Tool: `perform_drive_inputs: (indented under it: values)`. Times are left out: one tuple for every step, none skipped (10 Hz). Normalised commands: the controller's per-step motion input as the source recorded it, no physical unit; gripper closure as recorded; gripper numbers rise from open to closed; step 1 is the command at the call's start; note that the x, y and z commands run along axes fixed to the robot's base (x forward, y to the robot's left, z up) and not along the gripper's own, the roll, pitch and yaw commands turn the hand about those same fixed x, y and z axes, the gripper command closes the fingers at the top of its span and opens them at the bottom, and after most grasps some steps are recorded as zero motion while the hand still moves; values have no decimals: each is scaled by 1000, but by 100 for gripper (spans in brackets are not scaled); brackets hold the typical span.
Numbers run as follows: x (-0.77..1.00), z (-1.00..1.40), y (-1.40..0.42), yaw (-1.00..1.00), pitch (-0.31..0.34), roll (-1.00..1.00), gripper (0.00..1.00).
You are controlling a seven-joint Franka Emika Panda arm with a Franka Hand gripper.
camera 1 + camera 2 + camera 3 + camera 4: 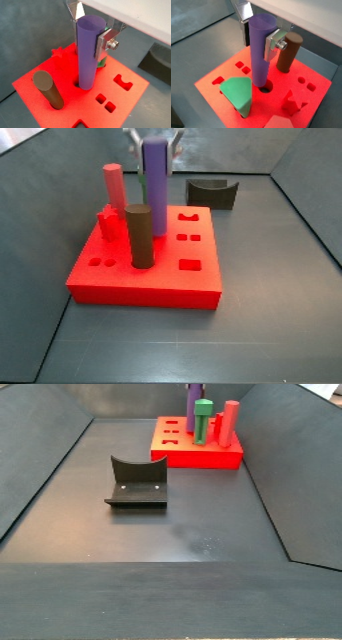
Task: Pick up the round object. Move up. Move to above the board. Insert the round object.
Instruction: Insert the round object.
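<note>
The round object, a tall purple cylinder (87, 65), stands upright between the gripper's fingers. My gripper (89, 36) is shut on its upper part, directly above the board (133, 92), a flat red square block with shaped holes. The peg's lower end hangs just above the board beside a round hole in both wrist views (260, 55). A silver finger plate (274, 44) presses its side. In a side view the purple peg (155, 188) hangs just above the board (147, 278) with the gripper (158, 138) at its top. It also shows in a side view (195, 394) just above the board (201, 456).
A thick dark brown cylinder (139, 236), a pink-red peg (114, 188), a green piece (238, 92) and a red star piece (296, 100) stand in the board. A small dark grey curved holder (136, 482) sits on the grey floor. Bin walls rise all round.
</note>
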Motion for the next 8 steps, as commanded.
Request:
perform_drive_inputs:
  values:
    - [-117, -149, 0, 0, 6, 20, 100]
    - [-114, -83, 0, 0, 20, 9, 100]
    - [-151, -34, 0, 0, 1, 3, 100]
    - [-169, -37, 0, 0, 4, 0, 100]
    - [-140, -80, 0, 0, 0, 0, 100]
    - [-140, -123, -63, 0, 0, 21, 100]
    - [-171, -169, -129, 20, 0, 31, 100]
    - [-69, -220, -149, 26, 0, 34, 100]
